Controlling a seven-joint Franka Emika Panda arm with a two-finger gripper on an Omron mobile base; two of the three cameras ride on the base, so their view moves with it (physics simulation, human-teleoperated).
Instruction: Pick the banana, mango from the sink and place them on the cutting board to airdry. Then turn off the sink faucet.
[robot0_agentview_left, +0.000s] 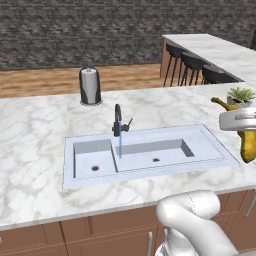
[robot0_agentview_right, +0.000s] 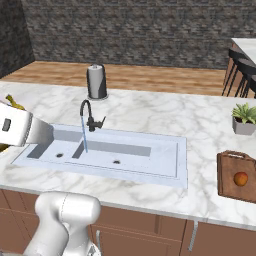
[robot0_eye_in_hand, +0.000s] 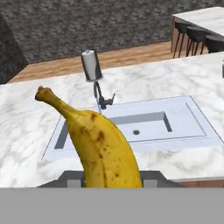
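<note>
My gripper (robot0_agentview_left: 243, 125) is shut on the banana (robot0_eye_in_hand: 105, 148), a yellow fruit with brown specks, and holds it in the air in front of the sink (robot0_agentview_left: 145, 150). In the left base view the banana (robot0_agentview_left: 248, 144) hangs below the white hand at the right edge. The mango (robot0_agentview_right: 240, 178) lies on the dark brown cutting board (robot0_agentview_right: 231, 165) at the right of the counter. The dark faucet (robot0_agentview_left: 118, 120) stands behind the basin divider with a thin blue stream running down. Both sink basins (robot0_agentview_right: 125, 152) hold no fruit.
A dark paper-towel holder (robot0_agentview_left: 90, 86) stands behind the sink. A grey potted plant (robot0_agentview_right: 245, 120) sits on the counter beyond the cutting board. Bar stools (robot0_agentview_left: 192, 65) line a second counter at the far right.
</note>
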